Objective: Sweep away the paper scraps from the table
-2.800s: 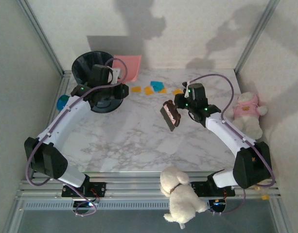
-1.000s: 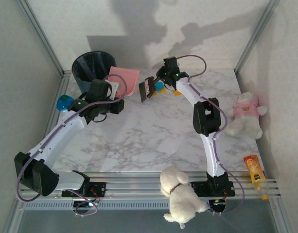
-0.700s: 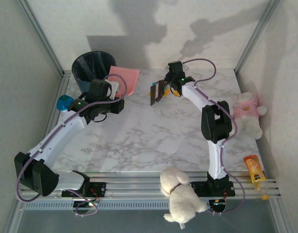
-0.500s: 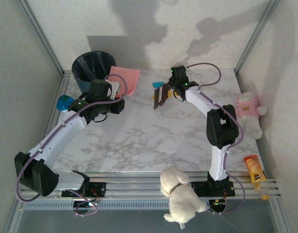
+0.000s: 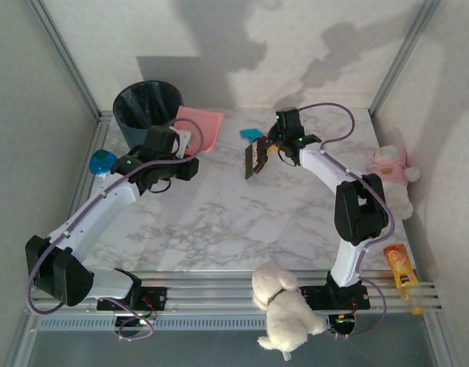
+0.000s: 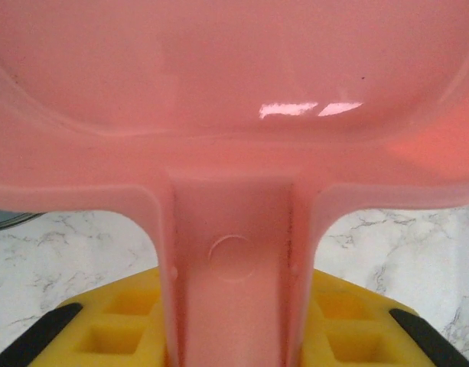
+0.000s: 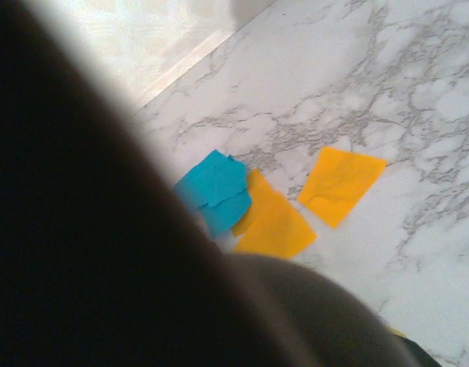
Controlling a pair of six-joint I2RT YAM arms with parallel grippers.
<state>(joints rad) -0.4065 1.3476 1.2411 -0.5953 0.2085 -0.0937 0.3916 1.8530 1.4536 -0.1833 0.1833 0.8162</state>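
- Glossy pink dustpan spans the top.
- Its handle runs down, gripped between yellow fingers.
- Marbled table shows on either side.

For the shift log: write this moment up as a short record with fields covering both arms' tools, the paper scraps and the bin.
left end effector: shut on the handle of the pink dustpan, which sits beside the bin
right end effector: shut on a dark brush, close to the scraps
paper scraps: teal and orange pieces lying on the table near its far edge, none seen in the dustpan
bin: dark, round, at the far left corner
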